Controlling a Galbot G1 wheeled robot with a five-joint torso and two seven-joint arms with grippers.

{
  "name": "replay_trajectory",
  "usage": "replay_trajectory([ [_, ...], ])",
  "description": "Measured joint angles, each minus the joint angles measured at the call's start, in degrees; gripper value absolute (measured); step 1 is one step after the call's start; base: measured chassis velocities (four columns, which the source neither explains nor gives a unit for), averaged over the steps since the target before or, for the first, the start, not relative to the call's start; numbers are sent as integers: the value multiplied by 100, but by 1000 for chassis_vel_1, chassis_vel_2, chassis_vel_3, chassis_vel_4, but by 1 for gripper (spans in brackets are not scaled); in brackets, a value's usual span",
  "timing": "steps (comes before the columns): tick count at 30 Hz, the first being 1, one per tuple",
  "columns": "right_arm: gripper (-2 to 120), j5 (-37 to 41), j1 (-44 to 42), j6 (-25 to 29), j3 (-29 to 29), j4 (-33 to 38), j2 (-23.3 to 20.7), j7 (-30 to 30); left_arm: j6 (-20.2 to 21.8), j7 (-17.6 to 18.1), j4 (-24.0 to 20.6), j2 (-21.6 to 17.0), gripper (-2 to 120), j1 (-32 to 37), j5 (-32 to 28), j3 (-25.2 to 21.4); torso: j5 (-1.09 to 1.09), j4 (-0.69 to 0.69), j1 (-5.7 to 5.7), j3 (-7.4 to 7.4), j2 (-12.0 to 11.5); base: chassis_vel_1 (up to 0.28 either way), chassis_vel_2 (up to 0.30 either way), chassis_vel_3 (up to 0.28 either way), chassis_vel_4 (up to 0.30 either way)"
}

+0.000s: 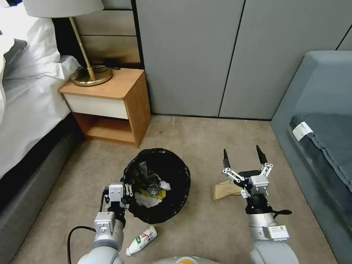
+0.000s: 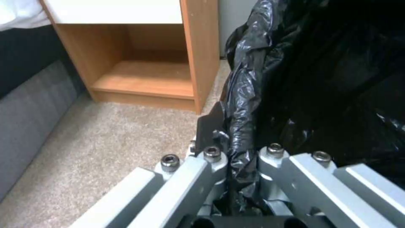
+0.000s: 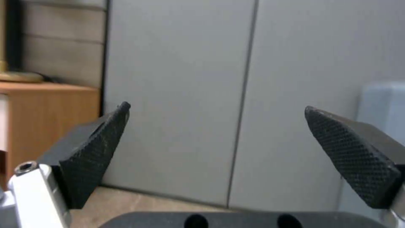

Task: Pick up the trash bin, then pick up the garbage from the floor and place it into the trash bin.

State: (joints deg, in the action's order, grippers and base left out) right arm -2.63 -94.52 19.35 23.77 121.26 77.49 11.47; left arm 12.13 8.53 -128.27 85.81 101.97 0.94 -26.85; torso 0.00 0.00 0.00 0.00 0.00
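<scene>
Two grippers: you have one busy on the bin at the left and one free at the right, so the load is split between holding and fetching.
Nightstand [image 1: 110,102]: it stands far left against the wall beside the bed [image 1: 25,95], well apart from your work; nothing of the task lies on it.
Left gripper [image 1: 126,190]: you have it clamped on the near-left rim of the trash bin [image 1: 172,198]; in the left wrist view the fingers [image 2: 211,126] pinch the black liner folded over the rim [image 2: 242,104], one inside and one outside. A rim pinch like this keeps the mouth open and facing up for drops.
Trash bin contents: yellow wrappers [image 1: 154,189] and crumpled white paper [image 1: 148,200] lie inside, so part of the garbage looks already collected.
Bottle [image 1: 142,240]: a small white bottle with a green label lies on the carpet [image 1: 205,132] near you, just this side of the bin and close to your left arm.
Brown paper bag [image 1: 225,190]: it lies flat on the floor to the right of the bin, just beside and partly behind your right gripper's body.
Right gripper [image 1: 244,158]: its fingertips point away from you, jaws spread wide with nothing between them; the right wrist view shows both textured pads [image 3: 95,152] far apart against the grey wall panels [image 3: 181,95]. Wide open suits a flat, broad bag, by my judgement.
Sofa [image 1: 322,124]: it bounds the far right, limiting room on that side.
</scene>
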Motion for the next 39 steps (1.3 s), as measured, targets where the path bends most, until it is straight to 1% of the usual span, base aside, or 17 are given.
replay_trajectory([
  [1, 100, 134, 20, -227, -8, 48, -9, 69, 0, 0, 0, 0, 1, 0, 0, 0, 0, 0, 0, 0, 0, 0, 0, 0, 0],
  [2, 100, 134, 20, -227, -8, 48, -9, 69, 0, 0, 0, 0, 1, 0, 0, 0, 0, 0, 0, 0, 0, 0, 0, 0, 0],
  [4, 100, 581, 131, -1011, -60, 180, -42, 327, 1, 0, 2, 2, 1, -6, 0, 1, 0, 0, 0, 0, 0, 0, 0, 0, 0],
  [5, 100, 581, 131, -1011, -60, 180, -42, 327, 1, 0, 2, 2, 1, -6, 0, 1, 0, 0, 0, 0, 0, 0, 0, 0, 0],
  [6, 100, 684, 167, -1206, -59, 202, -47, 375, 1, 0, 3, 3, 1, -7, 0, 1, 0, 0, 0, 0, 0, 0, 0, 0, 0],
  [8, 100, 1080, 321, -2072, -34, 279, -81, 548, 2, -1, 10, 5, 1, -10, 0, 3, 0, 1, 0, 0, 0, 0, 0, 0, 0],
  [9, 100, 1080, 321, -2072, -34, 279, -81, 548, 2, -1, 10, 5, 1, -10, 0, 3, 0, 1, 0, 0, 0, 0, 0, 0, 0],
  [12, 100, 1530, 438, -2917, 41, 301, -143, 704, 4, -3, 26, 5, 1, -22, 0, 5, 0, 0, 0, 0, 0, 0, 0, 0, 0],
  [13, 100, 1530, 438, -2917, 41, 301, -143, 704, 4, -3, 26, 5, 1, -22, 0, 5, 0, 0, 0, 0, 0, 0, 0, 0, 0],
  [15, 100, 1847, 465, -3346, 95, 196, -169, 792, 5, -5, 42, 6, 1, -29, 0, 7, 0, 0, 0, 0, 0, 0, 0, 0, 0],
  [17, 100, 1940, 464, -3444, 110, 145, -176, 800, 5, -6, 46, 6, 1, -32, 0, 8, 0, 0, 0, 0, 0, 0, 0, 0, 0],
  [19, 100, 2344, 445, -3690, 139, -34, -188, 832, 7, -10, 58, 7, 1, -42, -1, 10, 0, 0, 0, 0, 0, 0, 0, 0, 0],
  [20, 100, 2344, 445, -3690, 139, -34, -188, 832, 7, -10, 58, 7, 1, -42, -1, 10, 0, 0, 0, 0, 0, 0, 0, 0, 0],
  [27, 100, 3458, 496, -4125, 144, -652, -179, 964, 7, -17, 84, 8, 1, -40, 0, 21, 0, 0, 0, 0, 0, 0, 0, 0, 0],
  [29, 100, 3458, 496, -4125, 144, -652, -179, 964, 7, -17, 84, 8, 1, -40, 0, 21, 0, 0, 0, 0, 0, 0, 0, 0, 0],
  [31, 100, 3855, 620, -4244, 128, -1131, -138, 1035, 7, -20, 88, 6, 1, -30, 0, 22, 0, 0, 0, 0, 0, 0, 0, 0, 0],
  [39, 100, 4033, 791, -4221, 150, -1659, -72, 973, 4, -23, 88, 5, 1, -13, 5, 19, 0, 0, 0, 0, 0, 0, 0, 0, 0],
])
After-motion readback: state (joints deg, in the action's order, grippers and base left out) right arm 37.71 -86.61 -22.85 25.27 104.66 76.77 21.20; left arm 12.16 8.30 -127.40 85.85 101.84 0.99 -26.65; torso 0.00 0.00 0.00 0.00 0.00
